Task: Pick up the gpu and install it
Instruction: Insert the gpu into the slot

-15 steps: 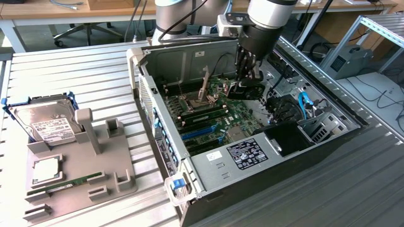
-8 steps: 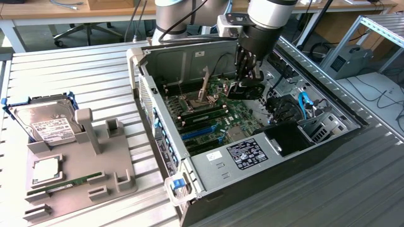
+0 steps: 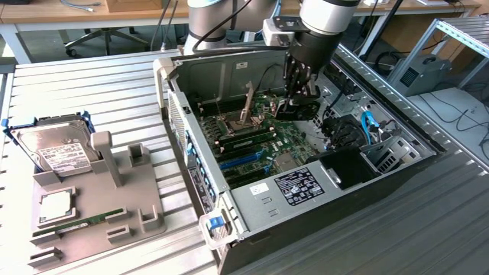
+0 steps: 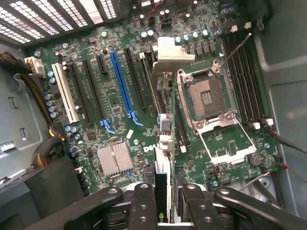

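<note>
Gripper (image 4: pixel 162 201) jaws clamp the thin black gpu (image 4: pixel 162 184) edge-on, held above the motherboard (image 4: pixel 120 96), open CPU socket (image 4: pixel 206 98) at two o'clock.

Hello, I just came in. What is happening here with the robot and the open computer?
The robot arm has reached inside the open computer case. Its gripper holds the gpu, a thin card seen edge-on, above the motherboard near the expansion slots and the open processor socket. The card is not yet seated in a slot. Outside the case, a hard drive sits on a grey holder.
</note>
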Tool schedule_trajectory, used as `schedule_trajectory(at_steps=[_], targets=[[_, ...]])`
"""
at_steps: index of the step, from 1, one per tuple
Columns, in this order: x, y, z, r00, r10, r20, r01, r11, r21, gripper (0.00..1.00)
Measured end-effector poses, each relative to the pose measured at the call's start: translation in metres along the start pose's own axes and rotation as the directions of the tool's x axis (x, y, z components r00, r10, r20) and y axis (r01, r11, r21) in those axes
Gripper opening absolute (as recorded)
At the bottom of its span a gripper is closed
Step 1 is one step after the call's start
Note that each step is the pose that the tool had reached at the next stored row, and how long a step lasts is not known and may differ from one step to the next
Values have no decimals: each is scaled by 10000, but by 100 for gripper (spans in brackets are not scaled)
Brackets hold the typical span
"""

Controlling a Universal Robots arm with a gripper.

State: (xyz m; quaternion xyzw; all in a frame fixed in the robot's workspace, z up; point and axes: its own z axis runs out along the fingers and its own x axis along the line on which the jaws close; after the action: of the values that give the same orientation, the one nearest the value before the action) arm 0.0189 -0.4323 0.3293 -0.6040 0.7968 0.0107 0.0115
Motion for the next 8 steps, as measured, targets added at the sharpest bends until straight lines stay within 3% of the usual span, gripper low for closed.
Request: schedule_trajectory(at_steps=[8], targets=[[0,0,1,9997,-231,0,231,9997,-7,26]])
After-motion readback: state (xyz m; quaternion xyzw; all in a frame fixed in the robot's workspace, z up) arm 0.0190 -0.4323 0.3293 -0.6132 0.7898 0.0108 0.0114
